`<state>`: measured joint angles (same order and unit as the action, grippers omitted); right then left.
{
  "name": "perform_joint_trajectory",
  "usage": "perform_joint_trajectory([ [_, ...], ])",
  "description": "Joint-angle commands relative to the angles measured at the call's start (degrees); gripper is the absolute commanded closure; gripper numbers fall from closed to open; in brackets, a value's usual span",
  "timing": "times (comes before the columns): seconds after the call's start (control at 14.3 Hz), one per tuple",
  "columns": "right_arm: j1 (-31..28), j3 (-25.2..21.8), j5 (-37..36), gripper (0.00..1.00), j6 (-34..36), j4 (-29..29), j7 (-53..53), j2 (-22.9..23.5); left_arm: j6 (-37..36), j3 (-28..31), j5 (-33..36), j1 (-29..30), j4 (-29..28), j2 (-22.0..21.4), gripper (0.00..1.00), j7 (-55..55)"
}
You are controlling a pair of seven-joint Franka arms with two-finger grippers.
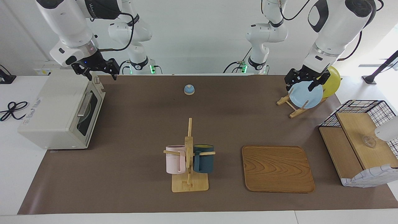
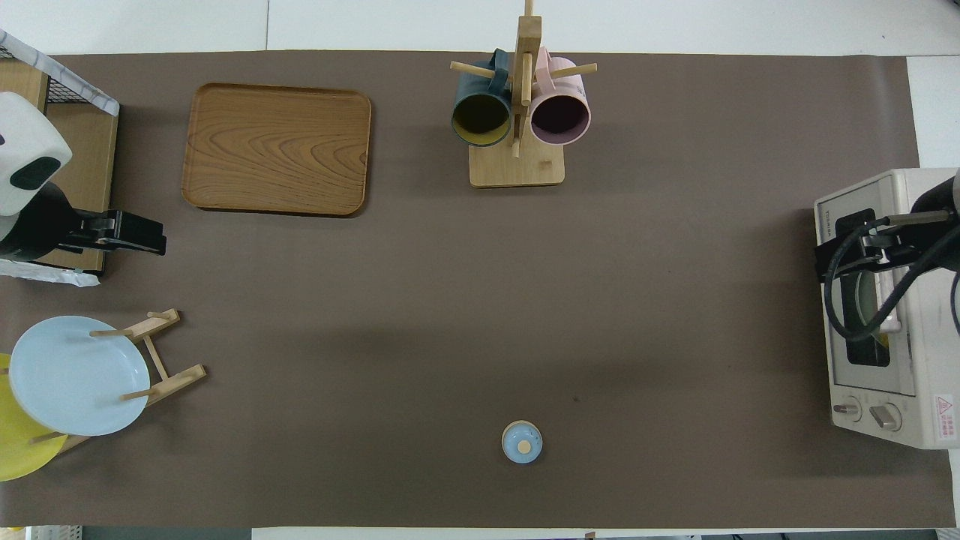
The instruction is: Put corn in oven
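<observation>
The off-white oven (image 1: 53, 109) stands at the right arm's end of the table, its dark glass door (image 1: 88, 112) shut; it also shows in the overhead view (image 2: 930, 315). The corn is not in plain view. Through the glass I see a pale plate and a small yellow patch (image 2: 883, 343); I cannot tell what the patch is. My right gripper (image 1: 101, 74) hangs open and empty over the oven's top front edge, and also shows in the overhead view (image 2: 829, 259). My left gripper (image 1: 301, 84) hangs open and empty near the plate rack.
A wooden mug rack (image 1: 189, 183) holds a pink mug and a dark blue mug. A wooden tray (image 1: 276, 169) lies beside it. A plate rack holds a blue plate (image 1: 306, 95) and a yellow plate. A wire basket (image 1: 360, 140) and a small blue dome (image 1: 189, 89) stand on the mat.
</observation>
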<state>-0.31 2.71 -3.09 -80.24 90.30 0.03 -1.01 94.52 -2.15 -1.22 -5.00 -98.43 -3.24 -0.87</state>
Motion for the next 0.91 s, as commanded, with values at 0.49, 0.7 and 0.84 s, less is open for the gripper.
perform_joint_trajectory([
  [0.49, -0.48, -1.57, 3.17, 0.0, 0.61, -2.58, 0.76, 1.19, -0.22, 0.13, 0.16, 0.07, -0.18, -0.62, 0.0, -0.45],
  [0.7, -0.48, -1.66, 3.17, 0.0, 0.0, -2.59, 0.76, 1.27, -0.22, 0.13, 0.16, 0.07, -0.18, -0.62, 0.0, -0.45],
  [0.84, -0.48, -1.83, 3.09, 0.0, 0.0, -2.59, 0.76, 1.19, -0.22, 0.13, 0.16, 0.07, -0.18, -0.62, 0.0, -0.45],
])
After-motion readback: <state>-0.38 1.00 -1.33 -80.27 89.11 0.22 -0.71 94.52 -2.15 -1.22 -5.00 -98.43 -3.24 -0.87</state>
